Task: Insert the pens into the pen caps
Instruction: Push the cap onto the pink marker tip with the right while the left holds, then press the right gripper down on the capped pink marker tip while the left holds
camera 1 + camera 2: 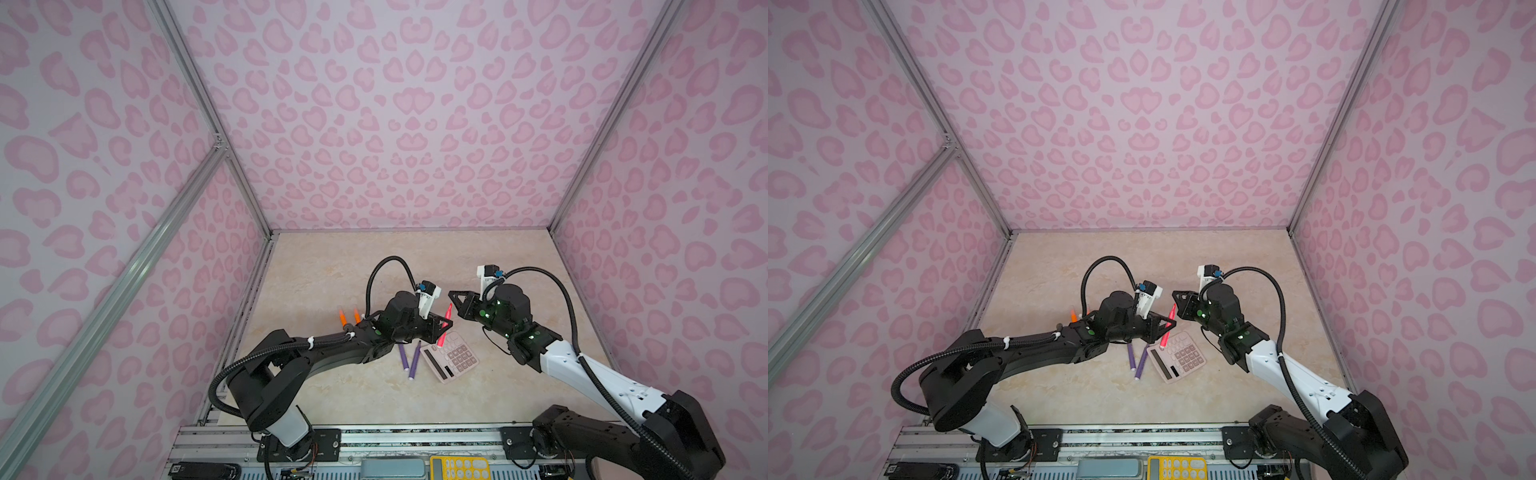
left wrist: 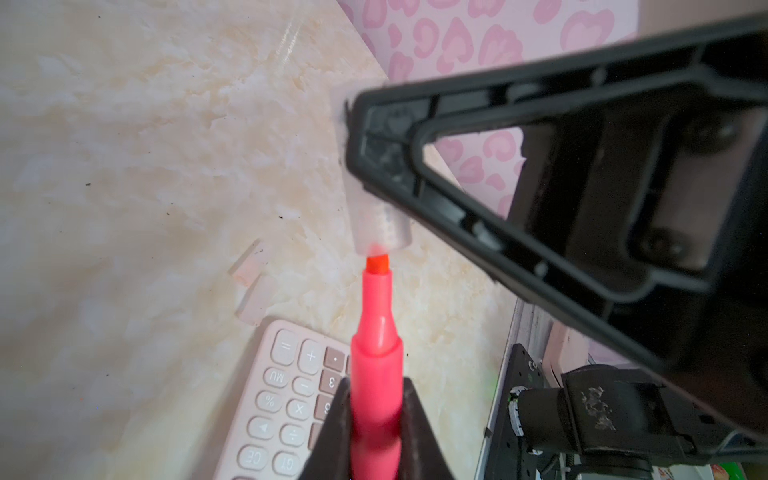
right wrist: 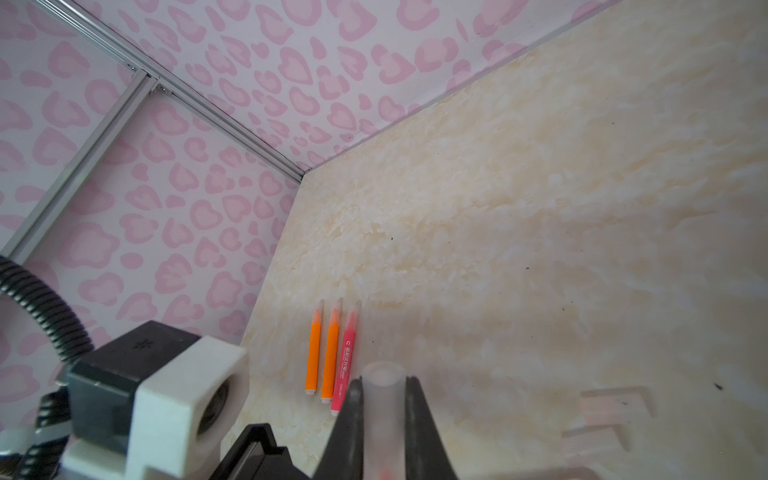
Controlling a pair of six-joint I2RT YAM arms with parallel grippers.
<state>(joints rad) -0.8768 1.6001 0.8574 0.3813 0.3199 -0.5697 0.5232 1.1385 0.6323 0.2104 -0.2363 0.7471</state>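
Observation:
My left gripper (image 1: 443,329) is shut on a pink-red pen (image 2: 376,332), which points up and away from it. The pen's orange-red tip (image 2: 377,265) sits right at the mouth of a clear pen cap (image 2: 380,226). That cap (image 3: 382,411) is held in my right gripper (image 3: 382,382), which is shut on it. In both top views the two grippers meet above the table's middle, with the right gripper (image 1: 451,296) just beyond the pen (image 1: 448,311). Two orange pens (image 3: 314,353) (image 3: 330,357) and a second pink-red pen (image 3: 343,368) lie side by side near the left wall.
Two purple pens (image 1: 402,357) (image 1: 414,360) lie in a V next to a pink calculator (image 1: 455,358), below the left gripper. Two loose clear caps (image 2: 249,266) (image 2: 255,299) lie by the calculator's far corner. Patterned walls close in the table on three sides.

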